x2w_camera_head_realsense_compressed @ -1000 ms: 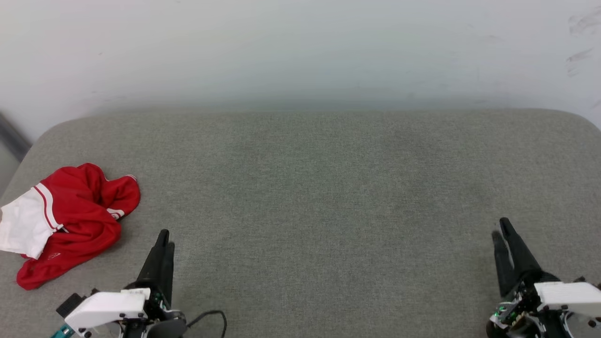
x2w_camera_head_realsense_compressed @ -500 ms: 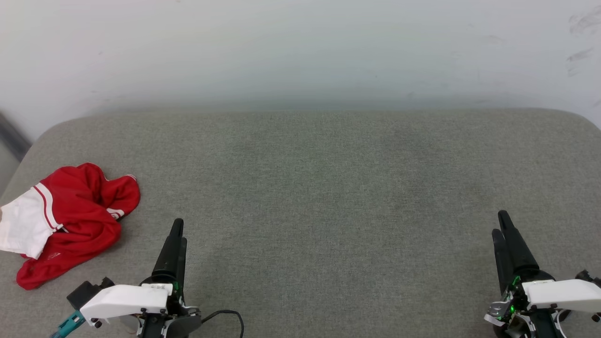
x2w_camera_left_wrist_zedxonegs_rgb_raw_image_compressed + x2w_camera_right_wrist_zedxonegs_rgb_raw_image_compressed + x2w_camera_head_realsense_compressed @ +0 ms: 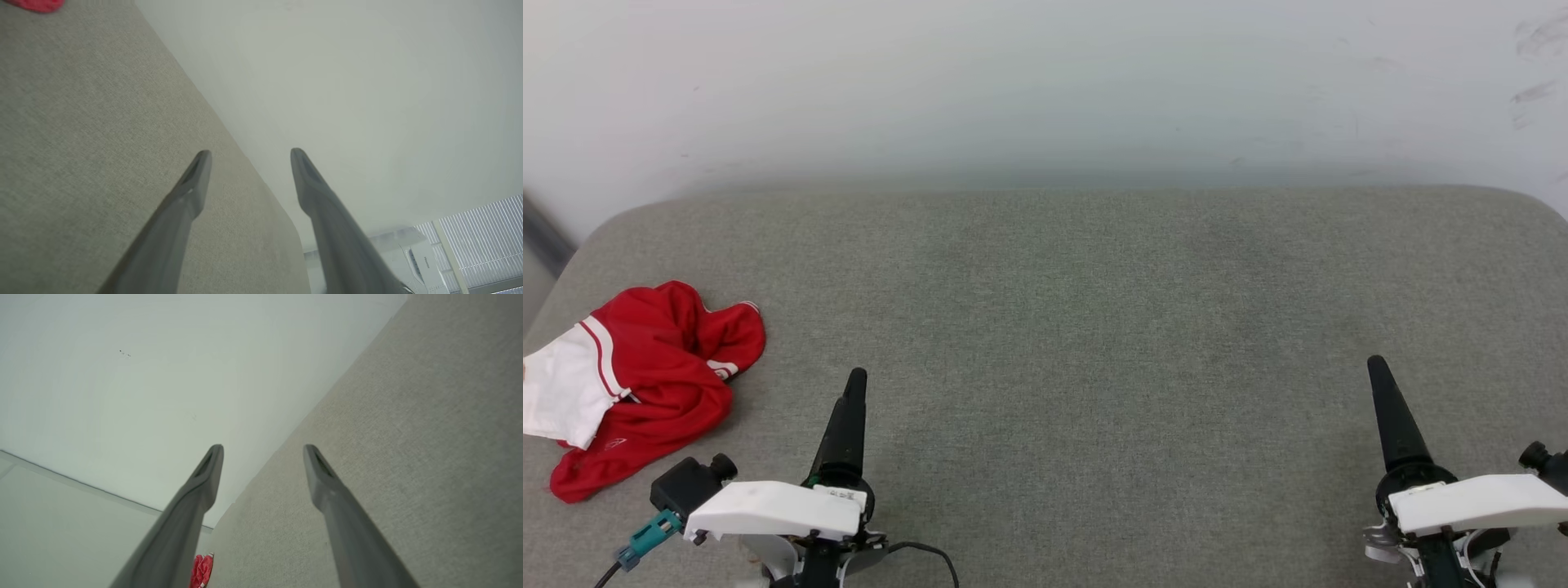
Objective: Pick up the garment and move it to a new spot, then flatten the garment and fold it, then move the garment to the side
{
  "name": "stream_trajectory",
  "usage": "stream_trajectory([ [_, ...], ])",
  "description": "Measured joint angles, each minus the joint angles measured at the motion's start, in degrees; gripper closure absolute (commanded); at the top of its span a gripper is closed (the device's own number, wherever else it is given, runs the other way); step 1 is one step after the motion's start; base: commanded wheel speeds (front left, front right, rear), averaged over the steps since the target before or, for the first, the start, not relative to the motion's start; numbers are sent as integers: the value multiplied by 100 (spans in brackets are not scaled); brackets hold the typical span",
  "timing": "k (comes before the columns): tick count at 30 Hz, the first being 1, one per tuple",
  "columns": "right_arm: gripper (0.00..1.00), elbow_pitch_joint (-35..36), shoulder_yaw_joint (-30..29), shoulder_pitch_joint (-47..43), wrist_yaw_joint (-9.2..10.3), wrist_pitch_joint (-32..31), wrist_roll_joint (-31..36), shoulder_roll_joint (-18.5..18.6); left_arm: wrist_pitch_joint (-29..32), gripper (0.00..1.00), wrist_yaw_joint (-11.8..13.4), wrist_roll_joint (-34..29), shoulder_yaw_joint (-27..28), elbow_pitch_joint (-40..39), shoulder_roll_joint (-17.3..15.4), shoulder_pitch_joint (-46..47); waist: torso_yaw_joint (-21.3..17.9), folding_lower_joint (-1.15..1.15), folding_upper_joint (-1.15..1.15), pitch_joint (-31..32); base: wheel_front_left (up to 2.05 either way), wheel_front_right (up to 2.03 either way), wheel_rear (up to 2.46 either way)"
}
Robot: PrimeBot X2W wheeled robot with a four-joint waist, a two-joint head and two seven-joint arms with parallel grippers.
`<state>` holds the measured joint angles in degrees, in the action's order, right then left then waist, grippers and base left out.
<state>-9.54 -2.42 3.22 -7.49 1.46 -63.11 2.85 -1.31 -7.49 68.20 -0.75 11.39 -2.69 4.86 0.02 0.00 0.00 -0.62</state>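
The garment (image 3: 645, 384), a red T-shirt with a white sleeve, lies crumpled near the left edge of the grey cushioned surface (image 3: 1094, 327). A corner of the garment (image 3: 34, 4) shows at the top left of the left wrist view, and the garment (image 3: 201, 571) appears small and far off in the right wrist view. My left gripper (image 3: 854, 384) hovers to the right of the garment, apart from it, fingers edge-on in the head view. Its own wrist view shows the left gripper (image 3: 249, 155) open and empty. My right gripper (image 3: 1378, 367) stands at the lower right; the right gripper (image 3: 263, 451) is open and empty.
A pale wall (image 3: 1045, 82) runs behind the grey surface. The surface's rounded left corner (image 3: 596, 237) drops off beside the garment. A window with blinds (image 3: 482, 241) and a white appliance (image 3: 416, 253) lie beyond the surface's far end.
Both grippers have opened wider. The left gripper has shifted right and forward, away from the garment; the right gripper has edged forward and left. The garment has not moved.
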Motion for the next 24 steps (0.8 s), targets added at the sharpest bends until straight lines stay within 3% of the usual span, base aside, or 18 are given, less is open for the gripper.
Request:
stream_trajectory([
  [24, 0, 169, 116, -97, 0, 413, 2733, 0, -466, 0, 92, -2672, -234, 24, -12, 20, 49, 0, 0, 9, 0, 0, 0],
])
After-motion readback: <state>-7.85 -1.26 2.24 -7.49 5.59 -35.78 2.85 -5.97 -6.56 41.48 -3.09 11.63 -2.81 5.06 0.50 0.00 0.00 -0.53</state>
